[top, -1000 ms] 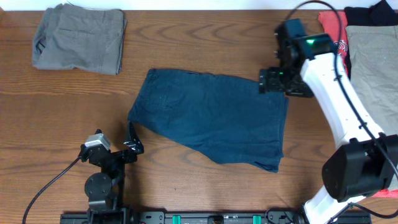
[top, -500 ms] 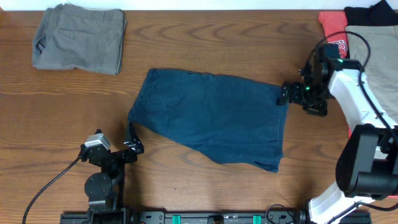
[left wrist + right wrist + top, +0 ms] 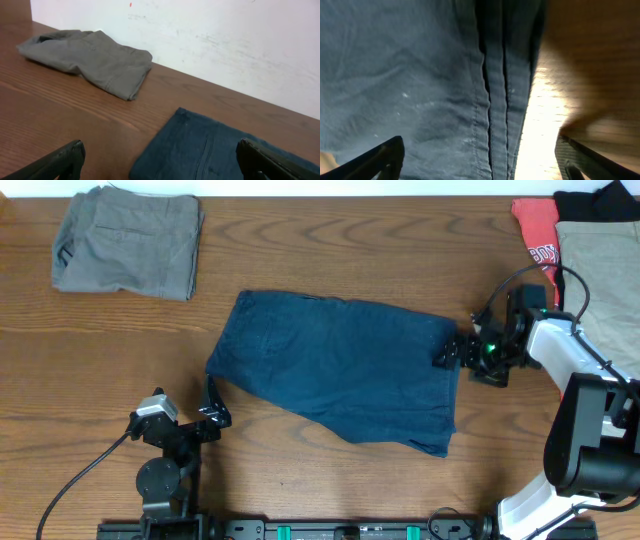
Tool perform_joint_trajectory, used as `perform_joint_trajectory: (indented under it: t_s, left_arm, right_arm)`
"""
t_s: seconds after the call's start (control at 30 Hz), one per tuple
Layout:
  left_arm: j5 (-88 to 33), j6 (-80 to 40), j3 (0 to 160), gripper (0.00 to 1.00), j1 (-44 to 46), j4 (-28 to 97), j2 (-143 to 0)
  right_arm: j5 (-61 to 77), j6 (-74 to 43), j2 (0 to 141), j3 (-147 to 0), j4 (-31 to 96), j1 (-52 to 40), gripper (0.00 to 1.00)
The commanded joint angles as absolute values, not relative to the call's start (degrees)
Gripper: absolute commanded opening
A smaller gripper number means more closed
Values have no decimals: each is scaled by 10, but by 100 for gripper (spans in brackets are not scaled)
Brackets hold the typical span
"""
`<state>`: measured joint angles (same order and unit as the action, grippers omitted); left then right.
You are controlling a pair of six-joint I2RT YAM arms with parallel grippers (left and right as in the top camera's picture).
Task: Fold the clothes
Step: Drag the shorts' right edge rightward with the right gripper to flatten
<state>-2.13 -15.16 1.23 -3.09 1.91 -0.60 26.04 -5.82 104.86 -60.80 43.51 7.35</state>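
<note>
The dark navy blue shorts lie folded flat in the middle of the table. My right gripper is open and low at their right edge. In the right wrist view its fingers straddle the layered hem of the navy shorts, with nothing held. My left gripper is open and empty just off the shorts' lower left corner. In the left wrist view its fingertips frame the near corner of the navy shorts. Folded grey shorts lie at the back left and show in the left wrist view.
A pile of clothes sits at the back right: a red printed garment, a beige one and a black one. A white wall backs the table.
My right gripper has moved from the shorts' upper right corner out to the right and down, and now sits low at the upper part of the right edge. The left arm has not moved.
</note>
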Motion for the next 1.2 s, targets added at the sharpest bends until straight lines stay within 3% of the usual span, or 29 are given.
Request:
perform_joint_trajectory:
  t_s: [0.0, 0.2, 0.37, 0.47, 0.6, 0.9, 1.17]
  left_arm:
    - [-6, -148, 2, 98, -29, 40, -2]
    - [-6, -148, 2, 98, -29, 40, -2]
    - [-6, -148, 2, 98, -29, 40, -2]
    - [-6, -148, 2, 98, -29, 40, -2]
    - [-6, -148, 2, 98, -29, 40, -2]
    - [-6, -148, 2, 98, -29, 40, -2]
    - [-6, -148, 2, 98, -29, 40, -2]
  right_arm:
    - [297, -57, 1042, -586, 417, 74, 89]
    - [311, -68, 1042, -546, 374, 66, 73]
    - [309, -87, 1042, -518, 341, 60, 68]
    - [304, -95, 1042, -516, 333, 60, 44]
    - [276, -114, 1041, -517, 323, 61, 2]
    - [246, -121, 1041, -595, 353, 104, 1]
    - [205, -61, 1041, -719, 402, 109, 1]
